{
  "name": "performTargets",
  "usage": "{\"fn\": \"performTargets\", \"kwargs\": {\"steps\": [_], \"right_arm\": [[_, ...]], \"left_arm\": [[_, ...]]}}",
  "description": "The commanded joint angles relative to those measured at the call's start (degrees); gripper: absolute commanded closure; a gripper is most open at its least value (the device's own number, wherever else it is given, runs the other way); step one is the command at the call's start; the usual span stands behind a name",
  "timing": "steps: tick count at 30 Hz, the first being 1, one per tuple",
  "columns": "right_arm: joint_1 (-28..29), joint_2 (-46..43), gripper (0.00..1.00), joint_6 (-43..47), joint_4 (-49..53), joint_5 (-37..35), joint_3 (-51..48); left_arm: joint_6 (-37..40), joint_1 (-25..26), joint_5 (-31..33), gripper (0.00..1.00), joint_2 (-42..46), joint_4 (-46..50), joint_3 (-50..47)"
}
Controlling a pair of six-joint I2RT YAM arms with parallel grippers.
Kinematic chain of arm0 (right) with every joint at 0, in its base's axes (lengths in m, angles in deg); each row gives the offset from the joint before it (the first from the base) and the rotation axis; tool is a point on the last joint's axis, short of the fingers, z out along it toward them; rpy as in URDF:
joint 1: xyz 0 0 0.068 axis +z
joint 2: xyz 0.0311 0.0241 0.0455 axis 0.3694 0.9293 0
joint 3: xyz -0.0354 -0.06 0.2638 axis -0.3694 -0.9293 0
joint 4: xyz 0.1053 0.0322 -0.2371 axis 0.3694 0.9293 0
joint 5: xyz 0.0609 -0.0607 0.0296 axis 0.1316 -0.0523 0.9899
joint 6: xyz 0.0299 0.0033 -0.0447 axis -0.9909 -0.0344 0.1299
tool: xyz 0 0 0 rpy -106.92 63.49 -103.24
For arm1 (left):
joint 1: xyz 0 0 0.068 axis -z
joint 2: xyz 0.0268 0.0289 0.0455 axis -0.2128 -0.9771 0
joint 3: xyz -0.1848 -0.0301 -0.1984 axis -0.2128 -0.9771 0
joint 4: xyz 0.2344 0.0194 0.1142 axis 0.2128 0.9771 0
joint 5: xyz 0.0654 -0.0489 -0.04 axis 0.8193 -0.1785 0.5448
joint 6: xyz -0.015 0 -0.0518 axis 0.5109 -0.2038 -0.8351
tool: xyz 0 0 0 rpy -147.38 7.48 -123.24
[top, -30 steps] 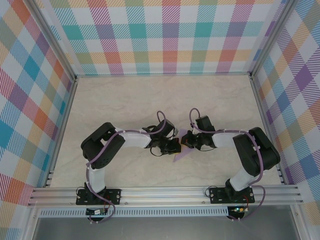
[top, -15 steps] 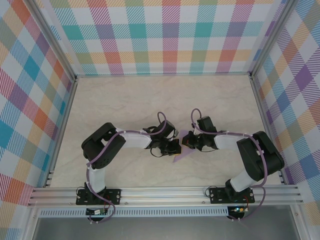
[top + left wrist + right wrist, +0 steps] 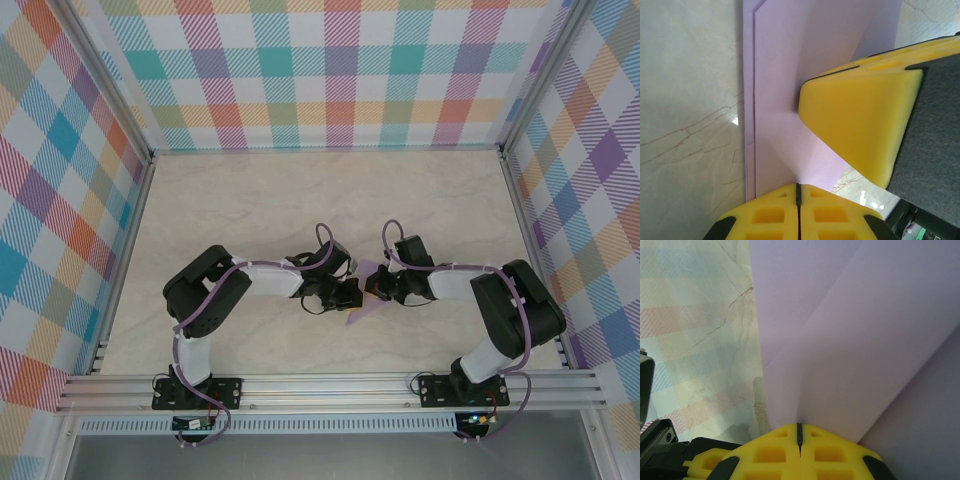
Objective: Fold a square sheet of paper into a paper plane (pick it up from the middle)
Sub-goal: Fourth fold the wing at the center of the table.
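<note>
- Since a second ago, the right arm's elbow has drifted slightly outward and its wrist has edged away from the left one. The paper's lower tip has swung a touch to the left, and the left arm has hardly stirred.
- Top view: the left gripper [image 3: 350, 294] and right gripper [image 3: 374, 286] meet nose to nose over the middle of the marble table [image 3: 300, 200], nearer the arms' bases than the back wall.
- The sheet of paper [image 3: 360, 309] sits between them. It is pale lavender, with one sharp corner pointing toward the near edge and a small flap showing above the right wrist. The jaws are too small to judge from here.
- Left wrist view: the left gripper's yellow fingers [image 3: 765, 217] are pressed together with only a thin seam between them, clamped on the paper's near edge.
- The sheet runs away from them, matte and plain. A second layer's edge lies just inside its left border, so it is doubled there.
- The right gripper's yellow foam pad [image 3: 860, 115] overlaps the sheet from the right. Whether it touches cannot be told.
- Right wrist view: the right gripper's fingers [image 3: 765, 455] are likewise closed tight on the paper.
- Long diagonal folds cross the sheet in this view, which the left wrist view does not show.
- Beside it, the glossy tabletop mirrors the plaid wall.
</note>
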Motion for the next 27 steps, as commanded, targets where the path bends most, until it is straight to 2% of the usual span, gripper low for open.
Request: {"fn": "performTargets", "kwargs": {"steps": [1, 7, 18, 23, 27], "right_arm": [[0.01, 2.09, 1.0, 0.97, 3.05, -3.97, -1.91], [-0.02, 2.4, 1.0, 0.83, 3.96, -4.72, -1.69], [0.0, 3.19, 1.0, 0.88, 5.73, -6.07, -0.96], [0.02, 3.41, 1.0, 0.97, 6.26, -6.34, -0.61], [-0.01, 3.44, 1.0, 0.94, 6.55, -6.35, -0.47]], "left_arm": [[1.09, 1.11, 0.98, 0.94, -0.6, 0.19, 1.23], [0.8, 1.07, -0.13, 0.94, -0.7, 1.01, -1.14], [3.0, 1.07, -1.89, 0.97, 5.38, 3.03, -8.31], [6.04, 1.26, -1.74, 0.97, 7.39, 4.41, -7.93], [5.55, 1.29, 0.16, 0.97, 9.77, 2.06, -5.84]]}}
